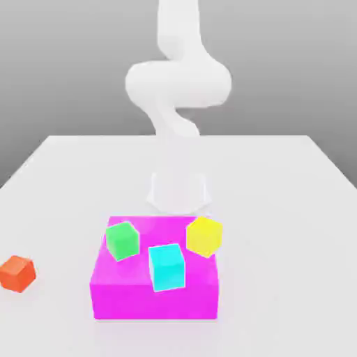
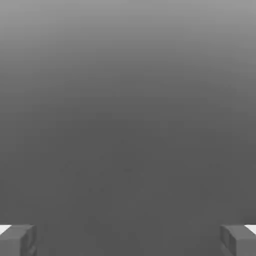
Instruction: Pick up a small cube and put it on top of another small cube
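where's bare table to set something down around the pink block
Bare white table lies on the exterior view's right of the magenta block, and behind it beside the arm's base. On its left, only the small orange-red cube. The block's top is crowded: green cube, cyan cube, yellow cube.

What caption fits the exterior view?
Orange-red cube sits apart from green, cyan, yellow cubes on magenta block.

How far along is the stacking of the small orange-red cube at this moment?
Nothing looks done: the small orange-red cube sits alone on the white table, apart from the magenta block. The gripper is open and holds nothing. Reaching, grasping, lifting and placing on another cube all remain.
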You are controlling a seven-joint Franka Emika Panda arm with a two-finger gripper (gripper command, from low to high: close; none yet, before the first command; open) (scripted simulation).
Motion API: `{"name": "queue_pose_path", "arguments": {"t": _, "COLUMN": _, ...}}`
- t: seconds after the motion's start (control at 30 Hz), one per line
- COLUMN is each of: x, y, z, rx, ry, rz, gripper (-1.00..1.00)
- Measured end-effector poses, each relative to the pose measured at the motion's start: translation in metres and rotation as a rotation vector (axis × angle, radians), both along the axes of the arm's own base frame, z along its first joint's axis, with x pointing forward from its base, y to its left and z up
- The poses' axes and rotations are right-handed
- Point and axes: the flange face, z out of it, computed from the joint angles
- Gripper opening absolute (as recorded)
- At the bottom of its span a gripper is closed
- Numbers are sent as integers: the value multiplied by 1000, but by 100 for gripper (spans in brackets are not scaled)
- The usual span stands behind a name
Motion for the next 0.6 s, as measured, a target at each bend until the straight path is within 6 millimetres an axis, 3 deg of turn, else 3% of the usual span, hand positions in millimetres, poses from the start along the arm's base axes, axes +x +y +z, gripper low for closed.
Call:
{"name": "queue_pose_path", "arguments": {"t": 0.13, "x": 41, "y": -54, "z": -70, "rx": 118, "ry": 105, "rz": -241, "gripper": 0}}
{"name": "queue_pose_path", "arguments": {"t": 0.3, "x": 63, "y": -126, "z": -163, "rx": 256, "ry": 216, "rz": -547, "gripper": 0}}
{"name": "queue_pose_path", "arguments": {"t": 0.47, "x": 55, "y": -197, "z": -260, "rx": 388, "ry": 313, "rz": -865, "gripper": 0}}
{"name": "queue_pose_path", "arguments": {"t": 0.6, "x": 24, "y": -252, "z": -338, "rx": 492, "ry": 378, "rz": -1143, "gripper": 0}}
